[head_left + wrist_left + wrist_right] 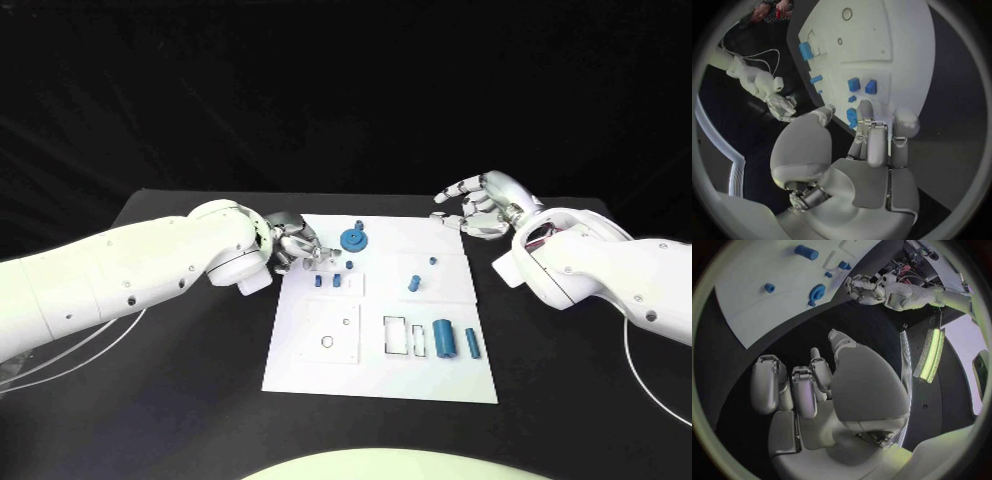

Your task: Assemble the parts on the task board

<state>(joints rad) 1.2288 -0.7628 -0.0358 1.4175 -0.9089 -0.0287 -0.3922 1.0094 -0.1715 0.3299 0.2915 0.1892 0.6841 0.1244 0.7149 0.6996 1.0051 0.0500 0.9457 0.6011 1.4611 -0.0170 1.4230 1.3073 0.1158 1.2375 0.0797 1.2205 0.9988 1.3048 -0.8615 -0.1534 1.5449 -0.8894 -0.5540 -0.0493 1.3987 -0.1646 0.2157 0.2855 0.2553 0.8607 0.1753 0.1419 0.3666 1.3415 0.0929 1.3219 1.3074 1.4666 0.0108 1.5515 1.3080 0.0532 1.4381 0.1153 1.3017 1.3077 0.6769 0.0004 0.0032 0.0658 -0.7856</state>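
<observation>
bench: flat black bench (173,400), dark backdrop
board: one white rectangular task board (378,372)
parts: about eight small blue parts (447,341)
left hand (299,247): fingers curled over board's edge, hold unclear
right hand (483,203): fingers apart, empty

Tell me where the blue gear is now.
In the head view the blue gear sits on the task board, at its far end, just right of the left hand.

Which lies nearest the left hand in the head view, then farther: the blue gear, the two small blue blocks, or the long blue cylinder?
From the left hand:
1. Two small blue blocks, just beside it, on the board's left part.
2. Blue gear, at the board's far edge.
3. Long blue cylinder, near-right part of the task board.
</observation>
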